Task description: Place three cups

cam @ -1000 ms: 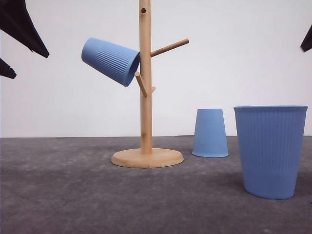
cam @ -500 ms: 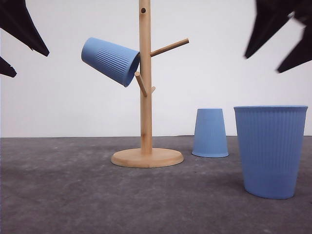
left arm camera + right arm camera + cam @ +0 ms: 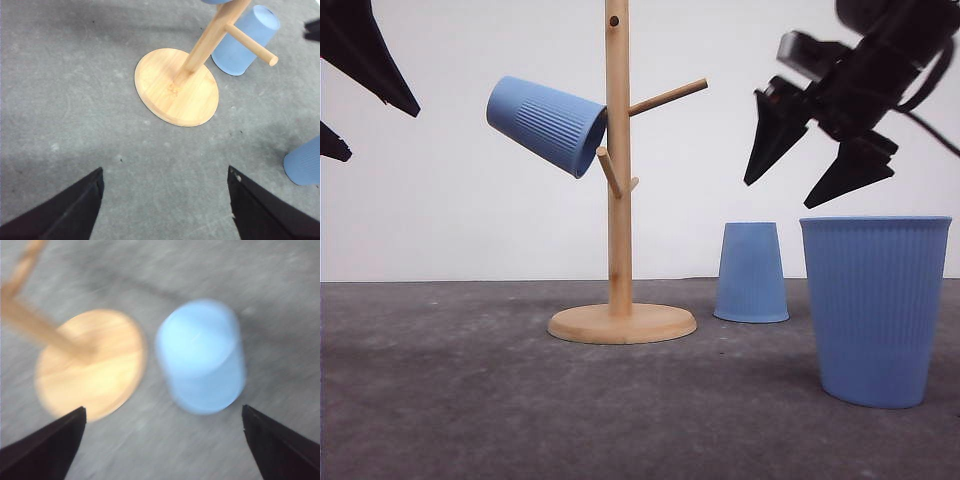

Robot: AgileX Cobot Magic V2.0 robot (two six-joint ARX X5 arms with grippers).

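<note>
Grey felt tabletop [image 3: 470, 400], white wall behind
Right gripper [image 3: 817, 170], jaws spread and empty, hangs just above the upside-down cup [image 3: 751, 272], its long axis slanted

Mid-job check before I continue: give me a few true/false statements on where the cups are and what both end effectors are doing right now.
1. One cup hangs on the wooden peg stand. True.
2. The small cup on the table stands mouth up. False: it is upside down, base on top.
3. The right end effector is open and empty, above the table cups. True.
4. The near cup lies on its side. False: it stands upright, mouth up.
5. The left end effector grips a cup. False: its fingers are spread with nothing between them.
</note>
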